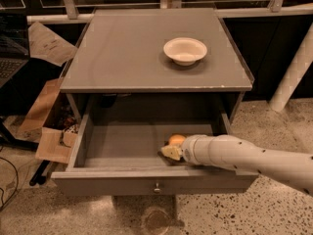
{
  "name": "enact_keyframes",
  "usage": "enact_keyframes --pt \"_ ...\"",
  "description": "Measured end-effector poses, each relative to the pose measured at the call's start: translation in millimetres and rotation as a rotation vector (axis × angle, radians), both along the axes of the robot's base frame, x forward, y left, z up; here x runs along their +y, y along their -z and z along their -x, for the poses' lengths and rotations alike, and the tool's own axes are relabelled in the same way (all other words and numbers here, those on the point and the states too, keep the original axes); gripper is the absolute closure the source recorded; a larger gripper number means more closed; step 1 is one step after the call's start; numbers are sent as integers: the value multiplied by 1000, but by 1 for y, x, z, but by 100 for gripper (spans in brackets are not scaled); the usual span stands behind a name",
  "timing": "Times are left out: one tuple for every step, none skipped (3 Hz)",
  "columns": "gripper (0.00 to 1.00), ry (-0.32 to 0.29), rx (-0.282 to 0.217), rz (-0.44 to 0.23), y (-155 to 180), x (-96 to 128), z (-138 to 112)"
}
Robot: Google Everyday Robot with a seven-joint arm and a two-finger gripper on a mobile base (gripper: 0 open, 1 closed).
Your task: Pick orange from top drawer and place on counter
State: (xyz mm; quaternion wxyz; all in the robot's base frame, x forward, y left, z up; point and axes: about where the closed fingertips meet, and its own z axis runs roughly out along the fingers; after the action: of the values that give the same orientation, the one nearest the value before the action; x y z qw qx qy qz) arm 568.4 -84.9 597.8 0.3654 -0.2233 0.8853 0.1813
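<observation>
The top drawer (122, 148) is pulled open below the counter (132, 53); its front panel has a small metal knob (157, 186). The orange (177, 140) lies on the drawer floor right of centre, partly hidden. My white arm reaches in from the right. My gripper (170, 152) is down inside the drawer, just in front of the orange and touching or almost touching it; I cannot tell which.
A shallow white bowl (185, 50) sits on the counter at the back right. Cardboard boxes (46, 126) and papers lie on the floor to the left. A white post (293, 72) stands at the right. A railing (122, 17) runs behind the cabinet.
</observation>
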Motion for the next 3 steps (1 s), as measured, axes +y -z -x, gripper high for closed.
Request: enact_keyframes --pt "64 0 0 0 0 0 0" --pt "87 0 0 0 0 0 0" --pt "100 0 0 0 0 0 0"
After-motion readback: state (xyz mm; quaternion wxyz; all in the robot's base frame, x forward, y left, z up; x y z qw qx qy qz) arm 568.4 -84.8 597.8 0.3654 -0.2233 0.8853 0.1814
